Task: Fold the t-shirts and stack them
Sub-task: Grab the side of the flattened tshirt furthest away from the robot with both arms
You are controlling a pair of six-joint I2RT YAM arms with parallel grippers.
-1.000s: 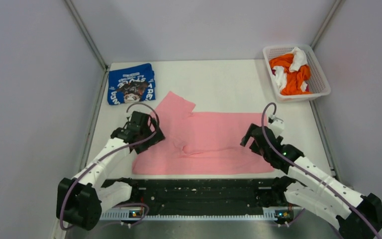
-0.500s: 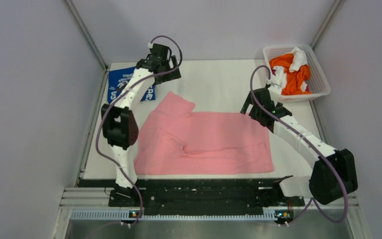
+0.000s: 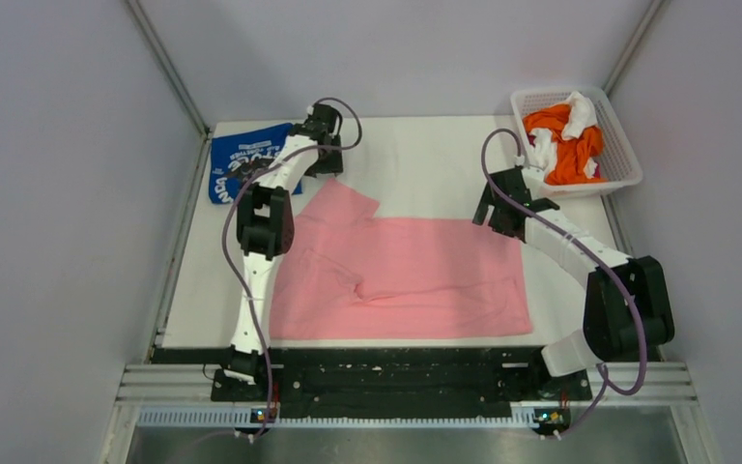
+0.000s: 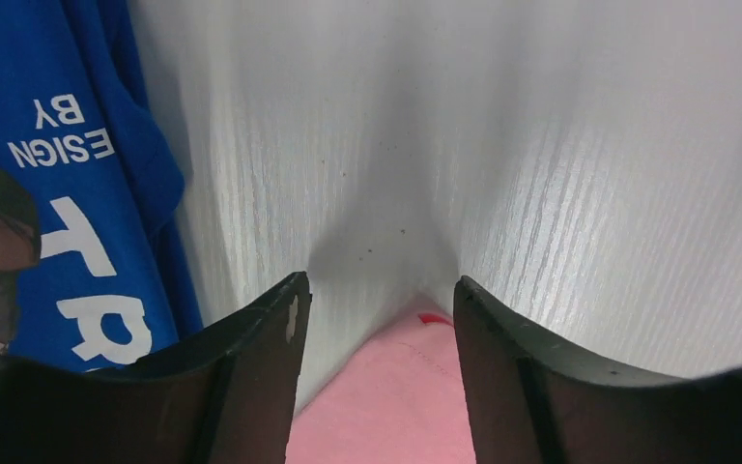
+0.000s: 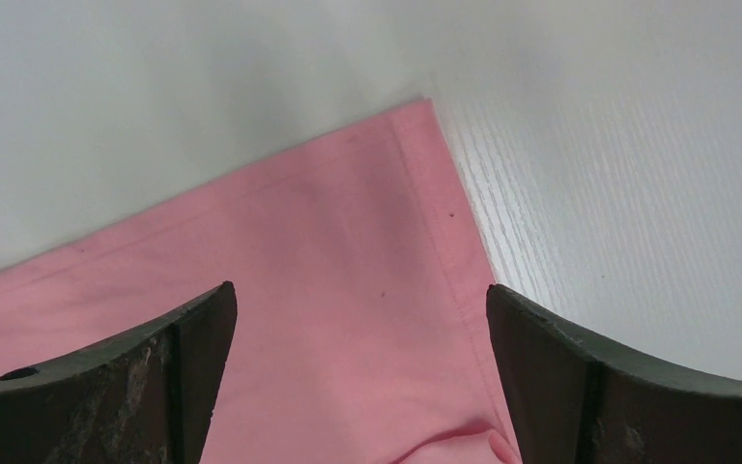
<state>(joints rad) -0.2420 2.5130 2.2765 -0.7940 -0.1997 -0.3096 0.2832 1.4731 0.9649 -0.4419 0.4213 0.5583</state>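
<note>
surface: white table (image 3: 425,159) with a faint grain, black rail (image 3: 396,372) along the near edge
room: plain grey walls (image 3: 396,48) on three sides, metal posts in the far corners
pink t-shirt (image 3: 415,275): spread flat mid-table, a few wrinkles near the centre, one sleeve angled toward far-left
blue t-shirt (image 3: 237,159): folded at the far-left corner, white lettering and dark graphic facing up, well apart from the body of the pink one
basket (image 3: 628,155): white lattice, far-right corner, holds orange cloth (image 3: 565,155) and white cloth (image 3: 580,111) bunched together
left gripper (image 3: 321,157): arm stretched far out, head over the strip of bare table between the blue t-shirt and the pink sleeve
left gripper state: wrist view shows the left gripper (image 4: 377,319) released, black fingers (image 4: 261,338) spread, nothing clamped
left, shirt vs gripper: pink sleeve tip (image 4: 415,377) lies on the table under the gap between the fingers; blue t-shirt (image 4: 58,193) just to the left of the left finger
right gripper (image 3: 495,211): at the far-right corner of the pink t-shirt, near the basket but apart from it
right gripper state: wrist view shows the right gripper (image 5: 362,329) wide apart, fingers (image 5: 551,367) holding nothing
right, shirt vs gripper: hemmed pink corner (image 5: 386,222) lies flat below and ahead of the fingers, bare table to its right; contact with the cloth can't be told
</note>
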